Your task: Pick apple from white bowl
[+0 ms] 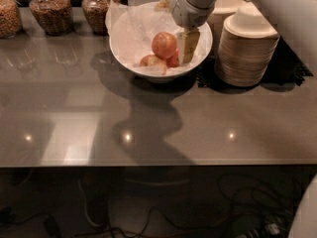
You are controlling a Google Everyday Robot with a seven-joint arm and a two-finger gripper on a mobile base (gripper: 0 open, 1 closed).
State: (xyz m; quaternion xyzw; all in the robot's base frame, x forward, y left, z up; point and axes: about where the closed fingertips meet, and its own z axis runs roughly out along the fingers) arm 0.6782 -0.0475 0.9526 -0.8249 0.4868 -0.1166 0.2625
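Observation:
The white bowl (124, 43), lined with crinkled paper, stands at the back middle of the grey counter. The orange-red apple (164, 44) lies on top in the bowl, above a paler apple (150, 61) and a small darker red one (173, 60). My gripper (185, 48) reaches down into the bowl from above. It sits right against the right side of the orange-red apple. Its far side is hidden behind the apple and my arm.
A tall stack of beige disposable bowls (247, 48) stands just right of the white bowl on a black mat (292, 68). Three glass jars of dry food (49, 11) line the back left. The counter's front edge (148, 162) runs across the lower part of the view.

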